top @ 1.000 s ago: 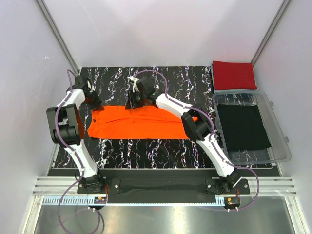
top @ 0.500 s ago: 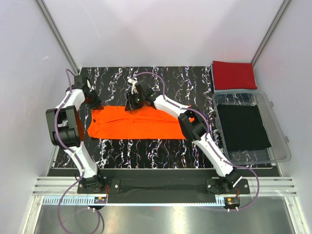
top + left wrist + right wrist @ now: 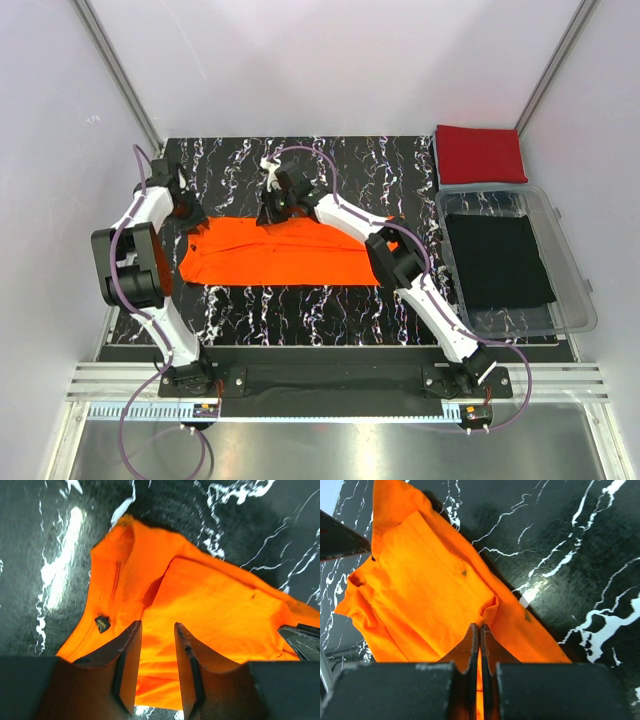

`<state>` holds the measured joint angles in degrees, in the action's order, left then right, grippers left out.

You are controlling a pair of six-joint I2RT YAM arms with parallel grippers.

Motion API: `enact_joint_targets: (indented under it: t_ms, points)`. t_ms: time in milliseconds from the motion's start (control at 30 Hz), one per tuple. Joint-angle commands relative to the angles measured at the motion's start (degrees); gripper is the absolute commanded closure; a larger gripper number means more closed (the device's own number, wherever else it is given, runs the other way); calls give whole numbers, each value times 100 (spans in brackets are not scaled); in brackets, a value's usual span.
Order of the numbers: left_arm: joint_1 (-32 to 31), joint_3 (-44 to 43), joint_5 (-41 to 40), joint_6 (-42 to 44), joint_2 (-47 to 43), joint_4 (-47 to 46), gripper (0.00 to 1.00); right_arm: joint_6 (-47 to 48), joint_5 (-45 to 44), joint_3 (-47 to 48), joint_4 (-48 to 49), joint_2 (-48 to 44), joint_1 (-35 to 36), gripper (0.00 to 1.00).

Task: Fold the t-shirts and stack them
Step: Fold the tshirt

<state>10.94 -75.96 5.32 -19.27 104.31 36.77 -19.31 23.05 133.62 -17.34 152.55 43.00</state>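
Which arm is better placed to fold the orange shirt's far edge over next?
Right: the right tool is shut on the orange shirt at its far edge; the left tool stands open over its left end, holding nothing.

- The overhead camera hangs high at the near edge, looking down on the whole table from far off.
- The left claw carries one that looks just ahead of its tips, close over the orange shirt.
- The right claw carries one likewise; all three views share that shirt.
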Motion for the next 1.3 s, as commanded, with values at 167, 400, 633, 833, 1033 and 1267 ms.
enact_joint_targets:
  t_ms: [167,400,633,833,1033,1267]
  points:
    - [31,222,-190,-68,-236,225,63,112,-11,-100,20,-349,112,100]
    - [14,56,39,142,-8,128,60,15,42,-117,20,-428,120,100]
    - [31,-296,381,309,-16,-144,57,94,51,-205,12,-498,147,100]
    - [127,-525,679,493,344,-171,60,156,42,-258,12,-533,147,100]
    - [233,-551,838,556,546,-319,60,200,51,-188,20,-516,147,100]
    - [224,-463,1313,424,555,-557,63,261,24,-135,20,-498,147,100]
